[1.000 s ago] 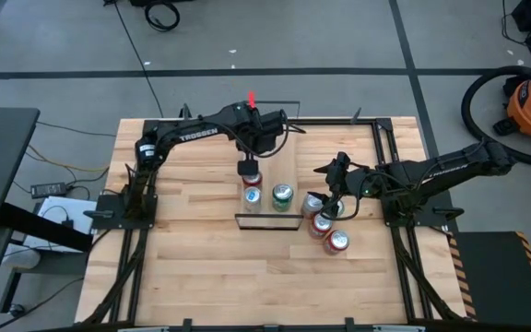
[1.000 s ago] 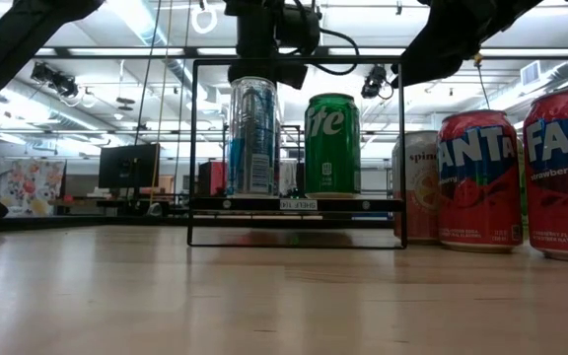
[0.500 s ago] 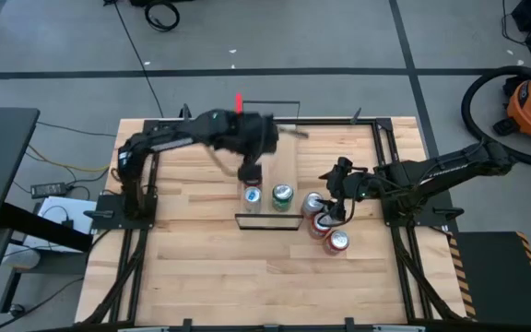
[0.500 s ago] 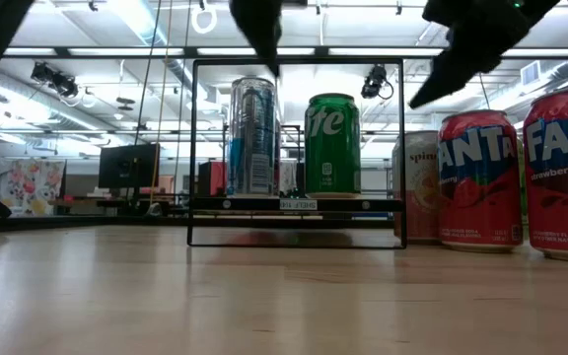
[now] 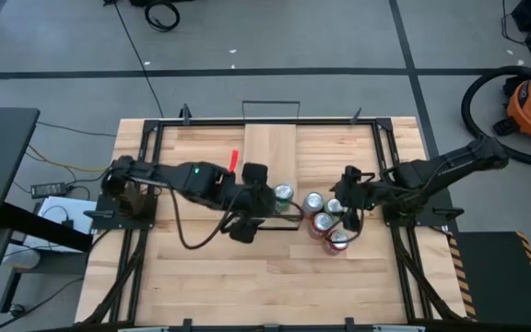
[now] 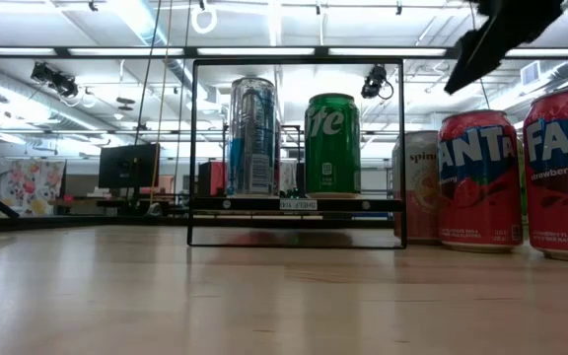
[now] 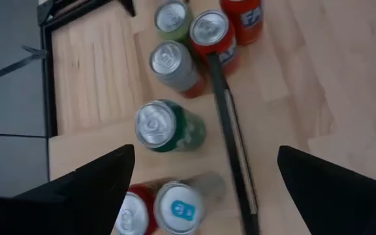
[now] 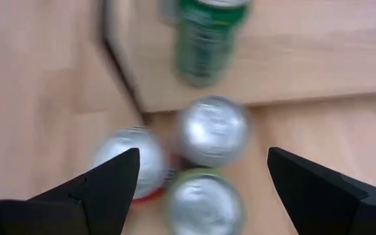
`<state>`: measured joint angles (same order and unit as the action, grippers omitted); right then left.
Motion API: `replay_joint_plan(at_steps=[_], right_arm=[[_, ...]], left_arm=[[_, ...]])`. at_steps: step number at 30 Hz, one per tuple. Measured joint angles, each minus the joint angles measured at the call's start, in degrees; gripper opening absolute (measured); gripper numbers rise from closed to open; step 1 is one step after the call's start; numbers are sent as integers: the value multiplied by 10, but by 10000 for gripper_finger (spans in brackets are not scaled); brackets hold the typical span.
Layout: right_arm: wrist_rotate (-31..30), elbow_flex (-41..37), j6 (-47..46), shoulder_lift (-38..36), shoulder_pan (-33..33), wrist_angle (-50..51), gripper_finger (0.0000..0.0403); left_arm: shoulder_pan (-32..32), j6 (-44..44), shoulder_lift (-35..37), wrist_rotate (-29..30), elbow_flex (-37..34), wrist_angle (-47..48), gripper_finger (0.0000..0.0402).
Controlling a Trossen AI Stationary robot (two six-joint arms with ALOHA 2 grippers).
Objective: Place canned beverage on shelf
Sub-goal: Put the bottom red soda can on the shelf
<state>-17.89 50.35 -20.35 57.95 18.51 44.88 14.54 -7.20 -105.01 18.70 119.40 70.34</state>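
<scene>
The left gripper [image 5: 244, 228] is stretched high above the bench [image 5: 201, 277] beside the shelf [image 5: 270, 152], fingers spread apart. The right gripper [image 5: 348, 214] is held above the loose cans [image 5: 325, 221], fingers apart and empty.

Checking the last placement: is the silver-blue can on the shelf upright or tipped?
Upright: the silver-blue can stands straight on the shelf beside the green can.

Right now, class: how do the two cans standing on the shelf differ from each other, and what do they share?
The silver-blue can is taller and slimmer; the green can is shorter and wider. The silver-blue can stands nearer the shelf's left end in the low view, the green can nearer its middle. Both stand upright on the shelf, apart, with no gripper touching them.
</scene>
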Motion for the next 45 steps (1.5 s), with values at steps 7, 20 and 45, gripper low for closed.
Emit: replay_joint_plan(at_steps=[7, 20, 45], right_arm=[[8, 0, -103, 34, 112, 19, 348], [-48, 27, -275, 170, 238, 50, 348], [5, 24, -309, 262, 196, 34, 348]], left_arm=[[43, 13, 35, 58, -128, -92, 388], [99, 58, 176, 110, -347, -301, 388], [138, 242, 201, 168, -383, -238, 388]])
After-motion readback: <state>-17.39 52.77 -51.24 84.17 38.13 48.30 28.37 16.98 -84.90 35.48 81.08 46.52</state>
